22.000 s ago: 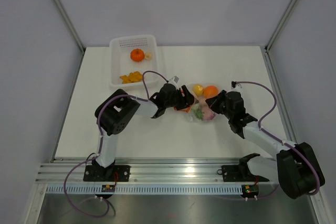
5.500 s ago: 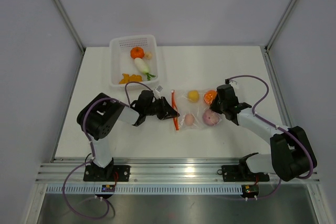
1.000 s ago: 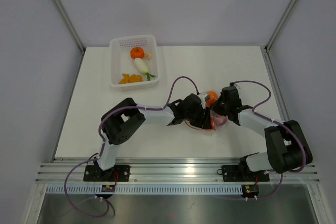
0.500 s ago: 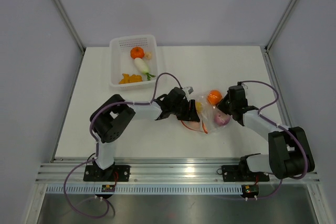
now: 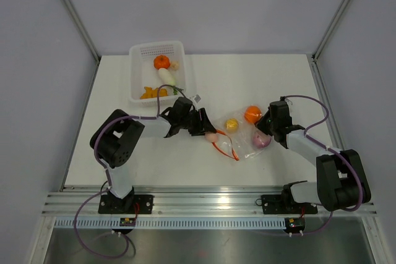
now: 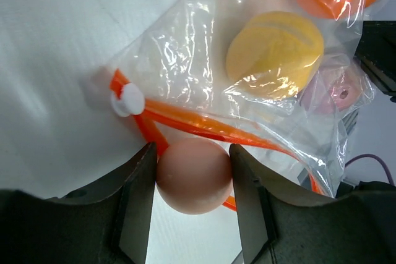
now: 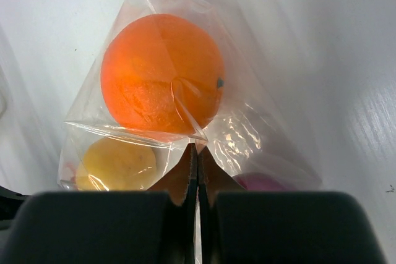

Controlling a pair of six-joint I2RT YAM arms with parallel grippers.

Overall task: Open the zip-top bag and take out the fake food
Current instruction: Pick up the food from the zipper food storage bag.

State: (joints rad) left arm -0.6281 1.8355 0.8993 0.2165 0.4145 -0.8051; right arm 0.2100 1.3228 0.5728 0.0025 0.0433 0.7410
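White table (image 5: 266,78), grey walls (image 5: 216,4), left pincer (image 6: 192,153) holds ball (image 6: 194,180), right pincer (image 7: 194,160) apparently pinches bag (image 7: 250,131)

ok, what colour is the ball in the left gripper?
Pale peach; the ball shows best in the left wrist view.

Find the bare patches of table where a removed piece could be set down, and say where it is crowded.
Bare table: the far right, behind the zip-top bag and right of the white basket; also the near strip between bag and rail. Crowded: the middle, where left gripper and right gripper meet at the bag.
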